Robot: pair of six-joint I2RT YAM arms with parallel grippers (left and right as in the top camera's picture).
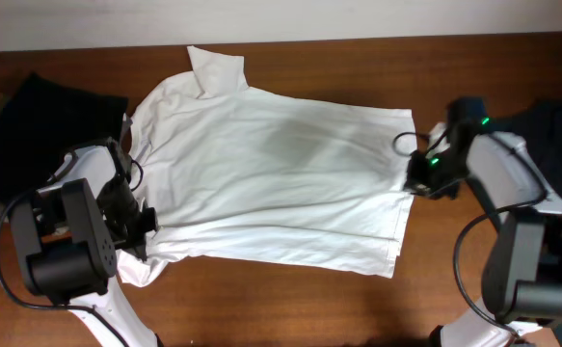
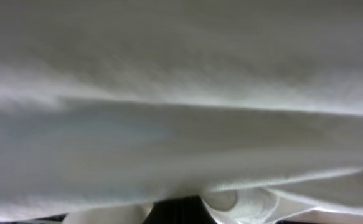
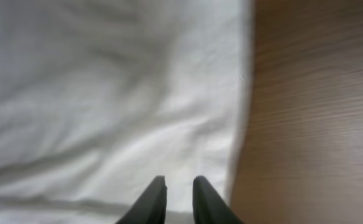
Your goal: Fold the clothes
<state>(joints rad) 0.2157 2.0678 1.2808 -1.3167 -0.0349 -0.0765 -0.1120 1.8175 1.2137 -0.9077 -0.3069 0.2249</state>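
A white T-shirt [image 1: 281,183] lies spread flat on the brown table, collar to the left and hem to the right. My left gripper [image 1: 144,226] is at the shirt's lower left, by the near sleeve. In the left wrist view [image 2: 180,208] only a dark finger tip shows, with bunched white cloth [image 2: 181,93] draped over it and filling the frame. My right gripper [image 1: 417,181] is at the right hem. In the right wrist view its fingers [image 3: 179,183] stand a narrow gap apart above the cloth [image 3: 94,81], close to the hem edge.
A dark garment [image 1: 30,125] lies at the table's left edge and another dark garment [image 1: 550,120] at the right edge, behind the right arm. Bare wooden table [image 3: 318,124] runs beside the hem and along the front [image 1: 290,308].
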